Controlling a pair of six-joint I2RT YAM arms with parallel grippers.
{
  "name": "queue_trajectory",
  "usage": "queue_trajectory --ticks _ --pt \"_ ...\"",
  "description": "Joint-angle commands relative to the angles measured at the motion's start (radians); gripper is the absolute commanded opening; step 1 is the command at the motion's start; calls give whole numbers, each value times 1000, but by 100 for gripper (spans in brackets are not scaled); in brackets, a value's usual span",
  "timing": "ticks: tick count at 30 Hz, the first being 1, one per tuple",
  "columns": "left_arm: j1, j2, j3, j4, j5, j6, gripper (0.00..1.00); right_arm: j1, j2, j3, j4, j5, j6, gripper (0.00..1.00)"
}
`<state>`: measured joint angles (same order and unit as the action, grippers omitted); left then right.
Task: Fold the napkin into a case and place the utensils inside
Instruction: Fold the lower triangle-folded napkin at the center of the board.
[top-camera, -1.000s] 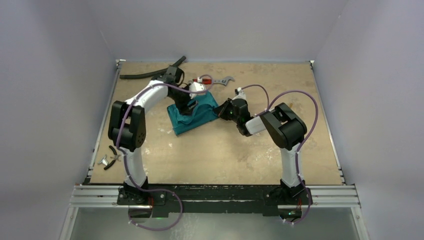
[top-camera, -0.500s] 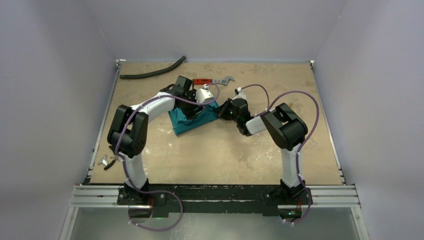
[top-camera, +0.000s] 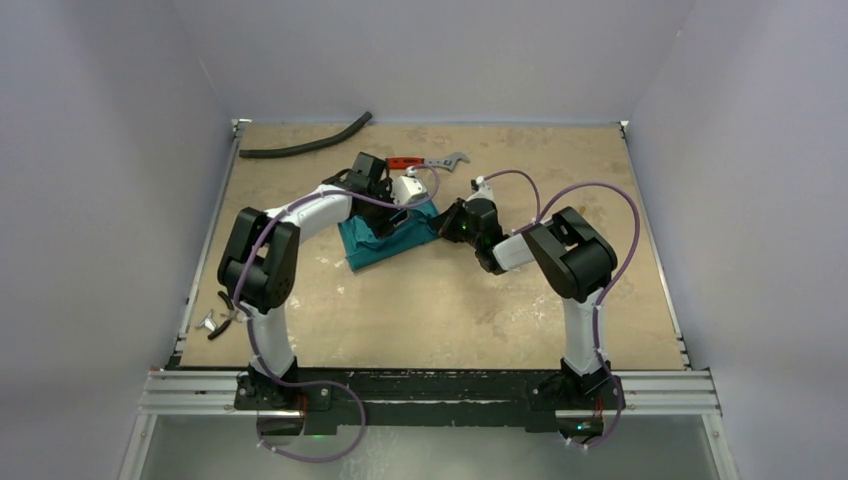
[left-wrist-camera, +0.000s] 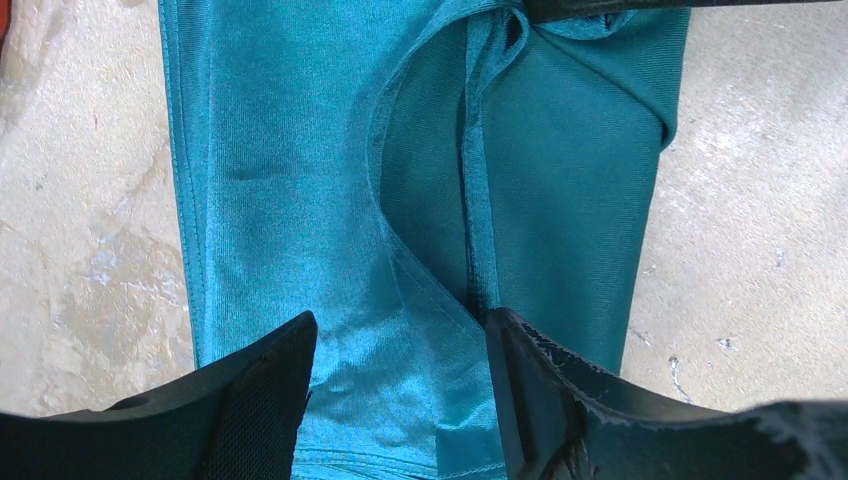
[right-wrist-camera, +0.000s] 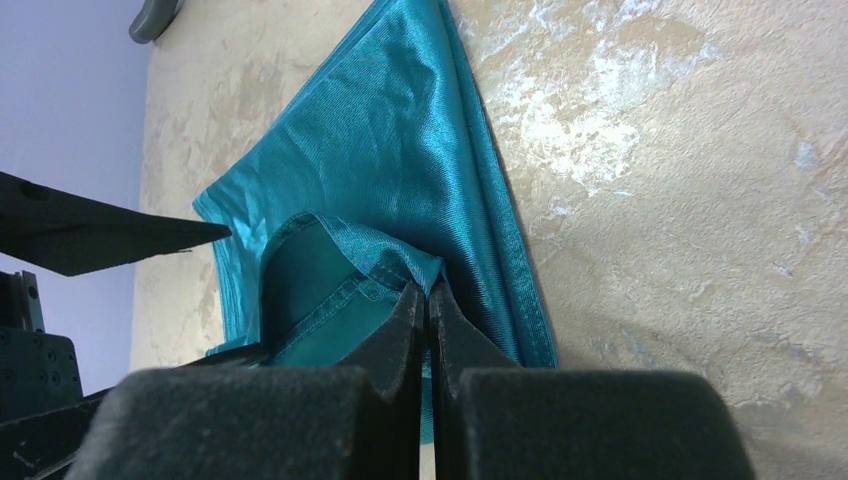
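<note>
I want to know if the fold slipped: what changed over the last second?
The left arm turned its gripper slightly, almost in place. The left gripper hangs open over the napkin. The right gripper stayed shut on the napkin's edge. The hose and pliers stayed put.

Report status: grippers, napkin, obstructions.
Left gripper open over napkin. Right gripper shut on napkin hem, pocket mouth lifted. Utensils not in sight; red-handled wrench beyond, apart.
</note>
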<state>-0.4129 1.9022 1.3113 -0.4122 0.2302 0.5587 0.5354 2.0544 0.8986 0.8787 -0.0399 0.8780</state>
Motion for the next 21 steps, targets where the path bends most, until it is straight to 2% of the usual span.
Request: queue_trajectory --ticks 1,6,13,16,20,21 --pt "-4 21 24 45 -36 -21 61 -4 -6 -36 -82 14 -15 0" --pt "5 2 14 78 -178 29 56 -5 -20 -52 -72 8 -8 0" --pt "46 -50 62 65 -228 62 54 -5 -25 -74 -48 -9 7 0" --pt "46 -72 83 26 -187 55 55 -5 -29 -74 -50 -12 7 0" --pt "39 -99 89 -90 -42 43 57 -5 -42 -64 -65 -17 2 0" --pt "35 -106 79 -106 -6 45 58 -5 -46 -60 -76 -15 -1 3"
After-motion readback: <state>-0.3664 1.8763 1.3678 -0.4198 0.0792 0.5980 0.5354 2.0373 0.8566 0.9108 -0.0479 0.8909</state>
